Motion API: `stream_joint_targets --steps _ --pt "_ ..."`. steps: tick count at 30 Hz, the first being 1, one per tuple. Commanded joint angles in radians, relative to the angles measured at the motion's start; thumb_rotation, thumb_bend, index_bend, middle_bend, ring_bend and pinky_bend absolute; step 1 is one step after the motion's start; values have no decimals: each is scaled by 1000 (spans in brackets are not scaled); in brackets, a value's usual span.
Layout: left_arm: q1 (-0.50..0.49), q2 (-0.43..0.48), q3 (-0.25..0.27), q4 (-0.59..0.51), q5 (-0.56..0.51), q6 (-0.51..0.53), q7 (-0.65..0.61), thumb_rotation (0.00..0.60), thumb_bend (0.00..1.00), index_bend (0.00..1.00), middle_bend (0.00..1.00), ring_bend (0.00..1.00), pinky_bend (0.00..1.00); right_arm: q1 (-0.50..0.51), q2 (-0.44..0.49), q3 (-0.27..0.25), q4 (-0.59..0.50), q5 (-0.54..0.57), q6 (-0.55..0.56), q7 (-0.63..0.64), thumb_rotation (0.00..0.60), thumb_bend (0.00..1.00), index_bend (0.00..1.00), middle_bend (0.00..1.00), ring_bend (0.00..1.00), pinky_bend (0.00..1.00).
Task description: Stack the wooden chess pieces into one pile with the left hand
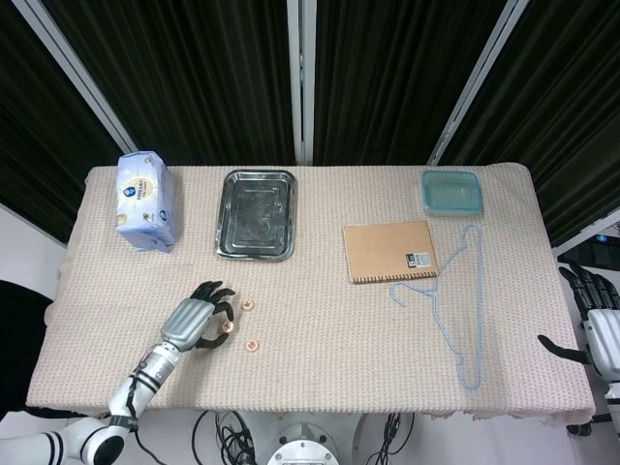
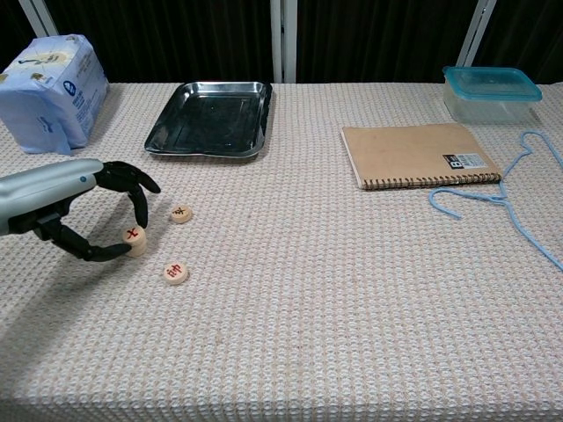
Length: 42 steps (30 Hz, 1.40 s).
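With the black left hand (image 2: pixel 92 211) pinching one round wooden chess piece (image 2: pixel 134 237) low over the beige woven cloth (image 2: pixel 352 290), best carried level onto a neighbouring piece (image 2: pixel 180 214)

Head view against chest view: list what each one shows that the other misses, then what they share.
Only the head view shows the right hand, off the table's right edge. Only the chest view lets you read the red marks on the chess pieces and shows the held piece pinched between the left hand's fingertips. Both show the left hand, the two loose pieces, the steel tray, tissue pack, notebook, teal container and blue hanger.
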Motion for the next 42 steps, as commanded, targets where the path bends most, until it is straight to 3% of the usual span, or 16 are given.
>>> stream_joint_targets --steps 1,10,21,31,42 --pt "-1 2 1 0 -1 -3 3 600 298 425 138 0 0 1 3 -1 -2 3 -6 -3 600 76 0 0 0 0" --pt "2 11 -1 -11 3 6 2 600 298 360 134 0 0 1 4 0 -6 7 -7 -5 600 75 0 0 0 0" --pt "24 72 24 -142 89 84 68 600 296 365 128 0 0 0 4 -2 -9 0 -3 -8 600 75 0 0 0 0" --pt "17 -7 55 -130 108 59 190 600 291 358 98 0 0 -7 12 -3 -7 -7 11 13 600 76 0 0 0 0" --pt "-5 -74 45 -91 54 12 326 600 291 367 74 0 0 -14 19 -1 0 -10 25 39 600 75 0 0 0 0"
